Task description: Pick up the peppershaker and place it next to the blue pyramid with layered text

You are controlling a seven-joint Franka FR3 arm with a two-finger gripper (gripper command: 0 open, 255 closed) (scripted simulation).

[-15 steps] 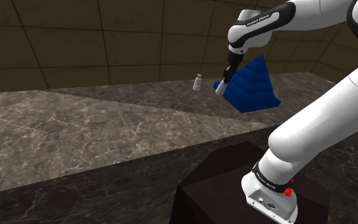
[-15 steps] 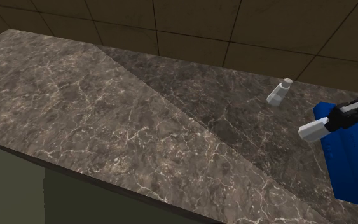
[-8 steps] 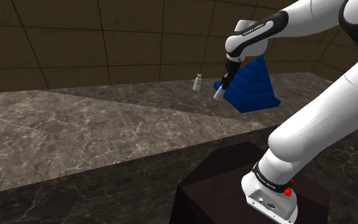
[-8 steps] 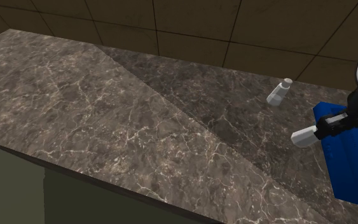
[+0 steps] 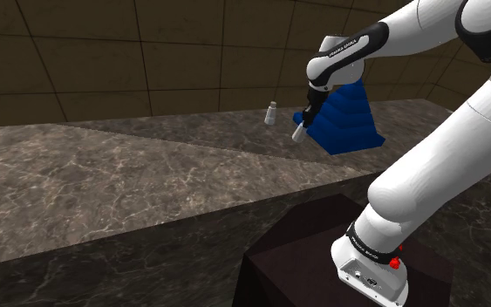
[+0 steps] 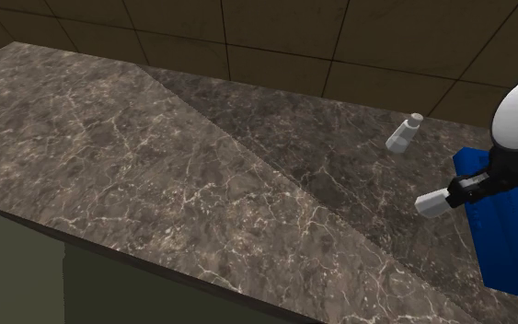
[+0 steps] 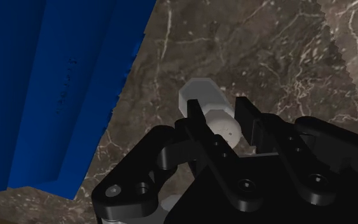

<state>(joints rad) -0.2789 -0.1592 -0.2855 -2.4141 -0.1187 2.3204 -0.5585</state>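
Marbled counter [image 5: 147, 174], white shaker [image 6: 430, 202] in tool [image 7: 219, 112] (blue pyramid [image 5: 346, 120] just beside)

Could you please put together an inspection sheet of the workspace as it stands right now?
Surface: dark veined stone counter, part lit and part in shade.
Job's things: pale shaker clasped and tilted, close beside the blue stepped pyramid; whether it touches the counter cannot be told.
Clutter: a second pale shaker stands upright on the counter, apart from the pyramid.
Grippers: black gripper shut on the shaker.
Cables: nothing seen.
Surroundings: brown tiled wall behind the counter; dark stand under the arm.
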